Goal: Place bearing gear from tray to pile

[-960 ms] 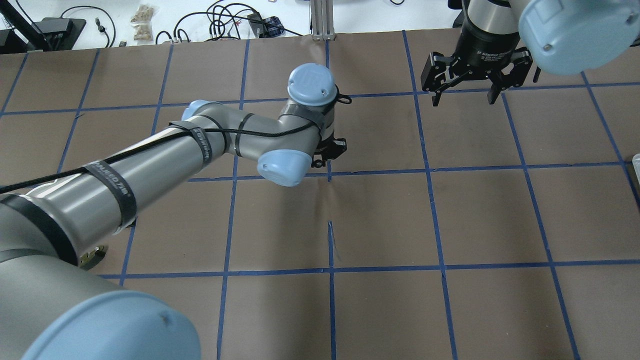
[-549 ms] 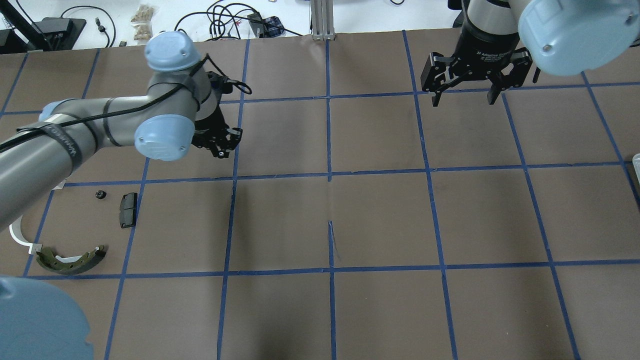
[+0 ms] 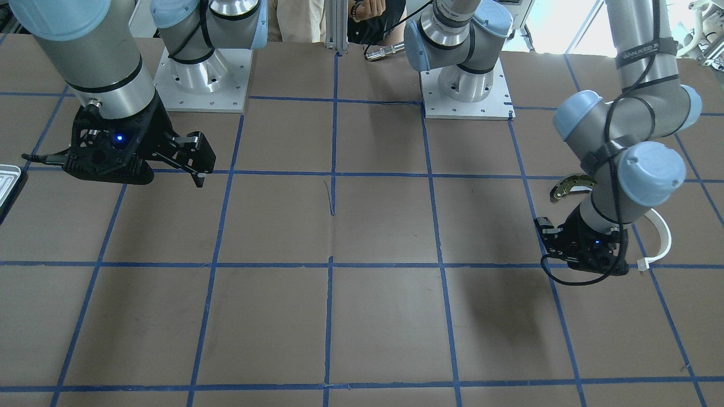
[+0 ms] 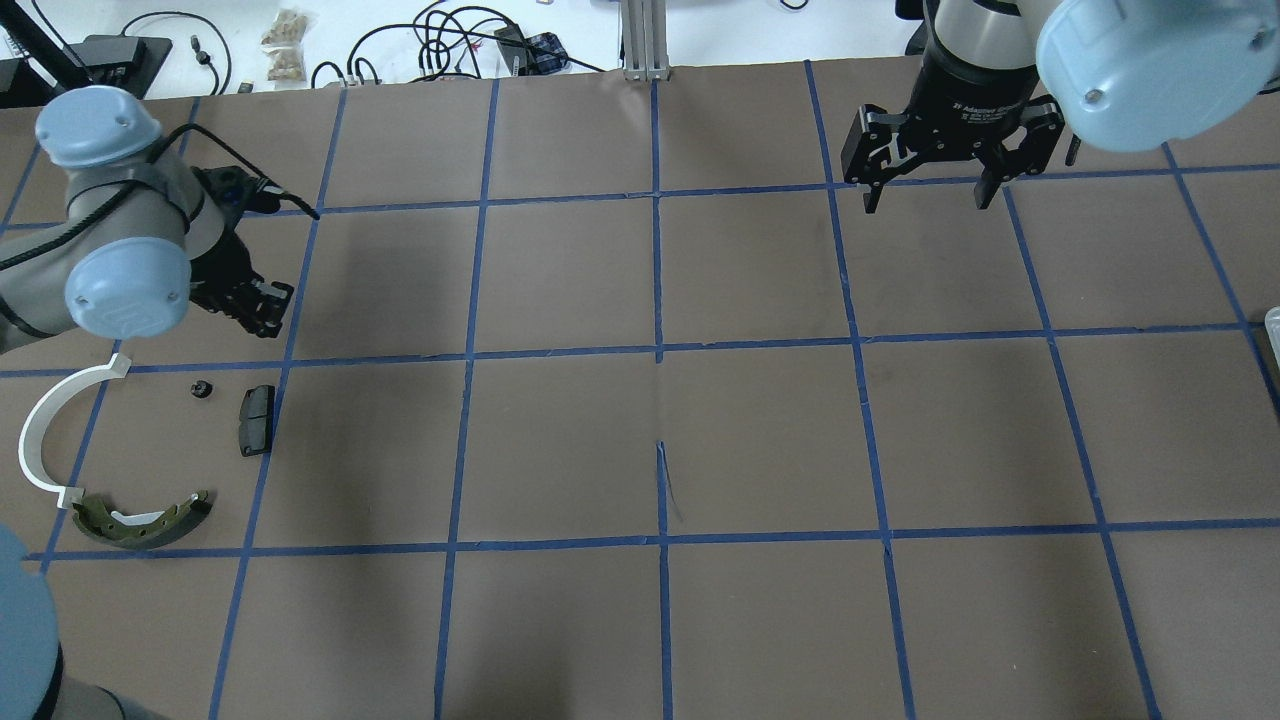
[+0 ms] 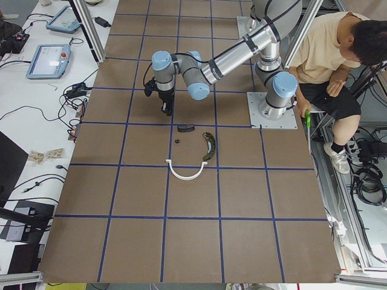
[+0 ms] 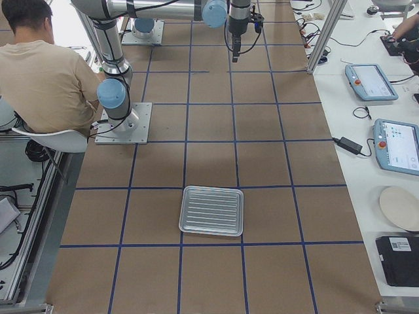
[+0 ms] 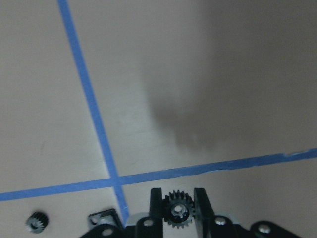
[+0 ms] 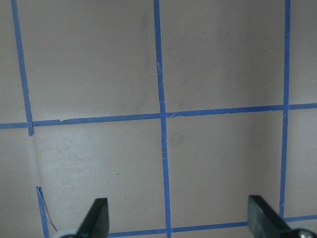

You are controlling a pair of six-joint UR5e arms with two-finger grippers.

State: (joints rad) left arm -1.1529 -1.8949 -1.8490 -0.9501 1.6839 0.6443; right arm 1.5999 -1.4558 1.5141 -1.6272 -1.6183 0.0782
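Left end effector [image 7: 178,199] clamps bearing gear [image 7: 177,212]; lettering [image 4: 985,108] on right end effector [image 4: 927,202] unreadable

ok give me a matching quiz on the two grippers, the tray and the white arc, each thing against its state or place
Things:
1 left gripper
2 right gripper
3 tray
4 white arc

States or places:
a open, holding nothing
b lying beside a brake shoe
c shut on a small gear
d empty, at the table's end on the robot's right

Pairs: 1-c, 2-a, 3-d, 4-b
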